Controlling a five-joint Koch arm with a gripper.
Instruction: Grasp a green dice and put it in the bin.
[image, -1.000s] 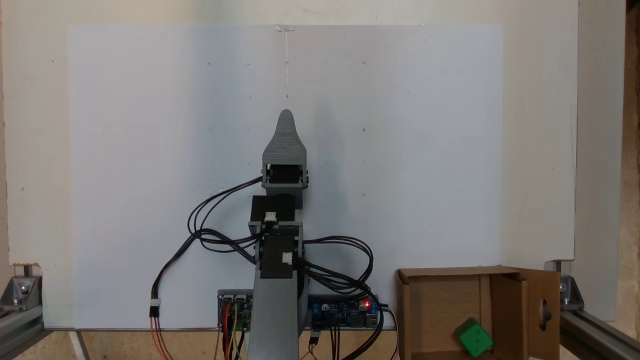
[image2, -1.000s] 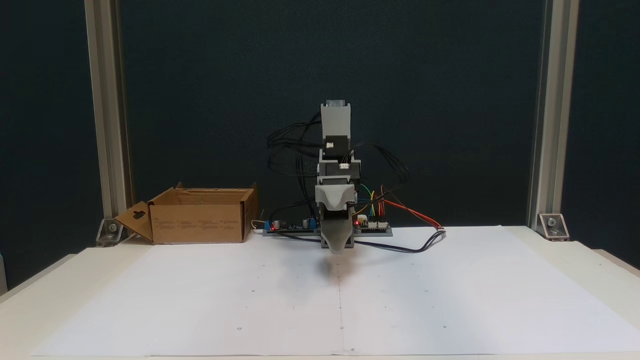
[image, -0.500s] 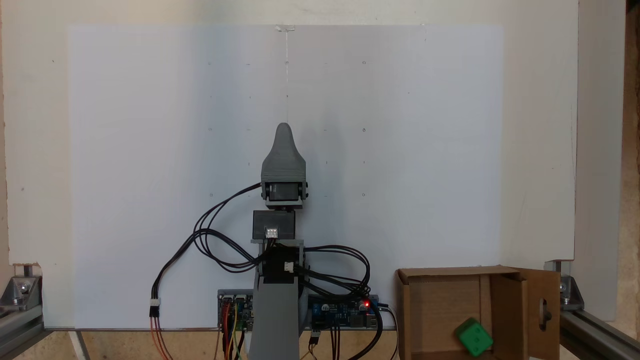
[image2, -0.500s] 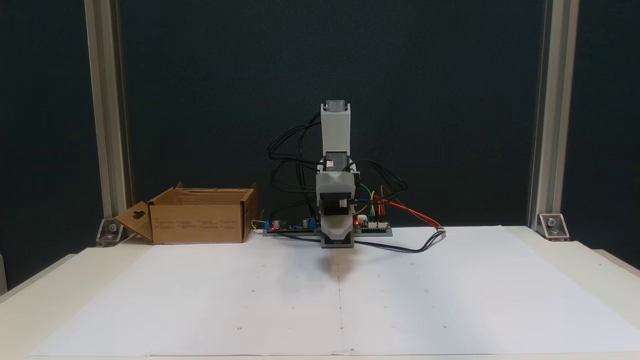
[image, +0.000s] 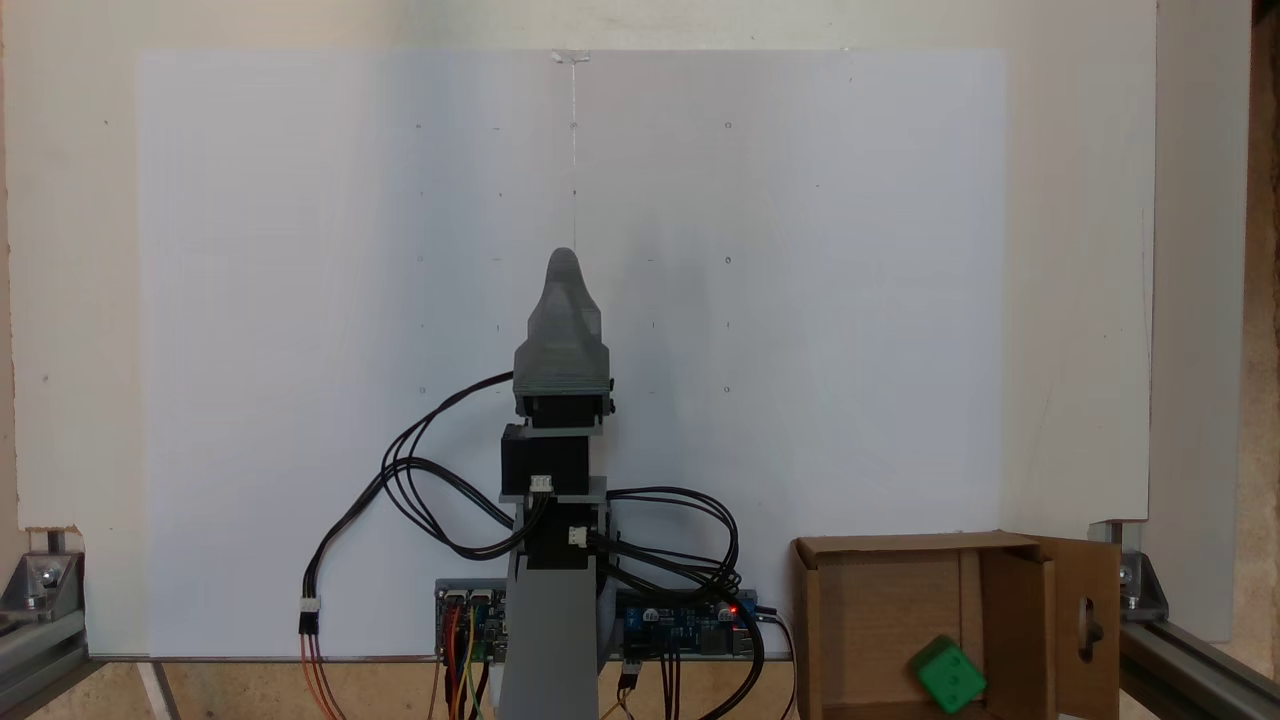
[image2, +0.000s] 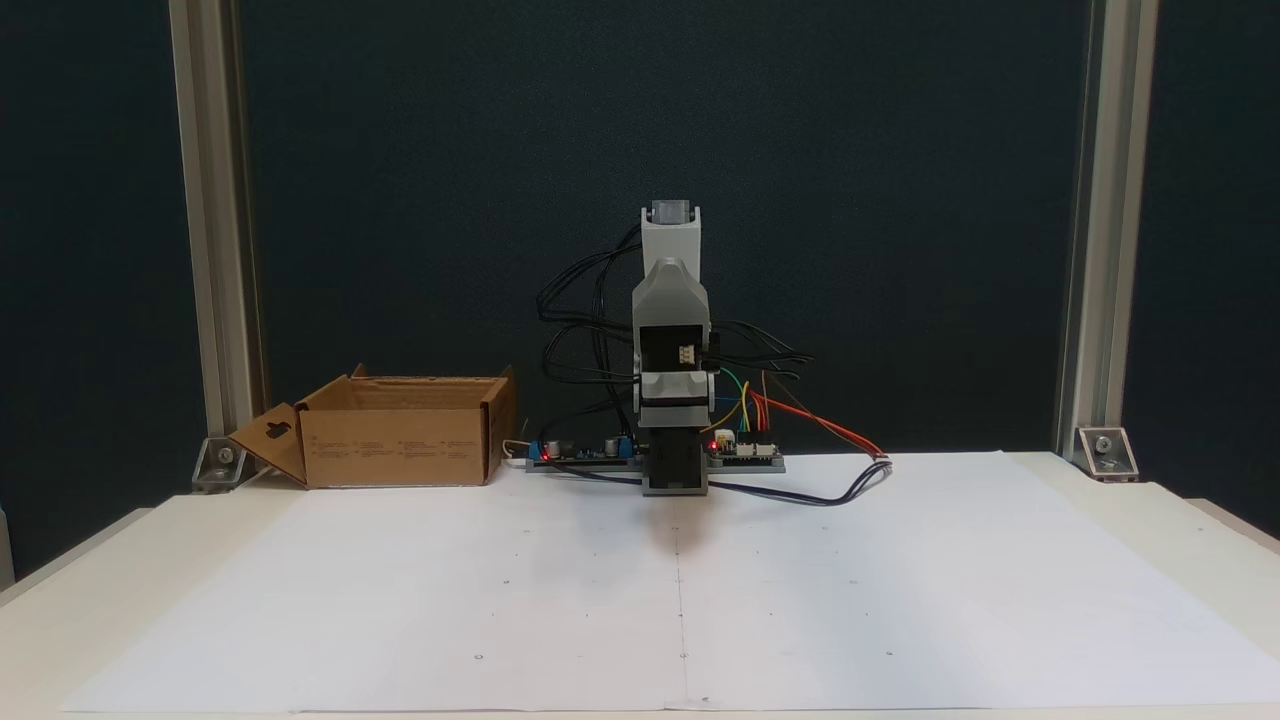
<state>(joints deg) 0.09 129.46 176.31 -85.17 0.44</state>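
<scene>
Lying inside the bin (image: 880, 590), the green dice (image: 948, 676) sits turned corner-on near the flap with the keyhole cut-out (image: 1085, 625). The hand (image: 564, 262) hangs over the white paper (image: 300, 300) on the tabletop (image2: 1150, 510), well apart from the bin, with open paper on every side. One jaw hides the other, so I cannot tell its opening.

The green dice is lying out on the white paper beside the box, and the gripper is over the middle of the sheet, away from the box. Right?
Not quite. The dice is inside the box, on its floor, not on the paper; the fixed view from above shows it. The rest holds: the gripper is over the middle of the sheet, away from the box.
</scene>
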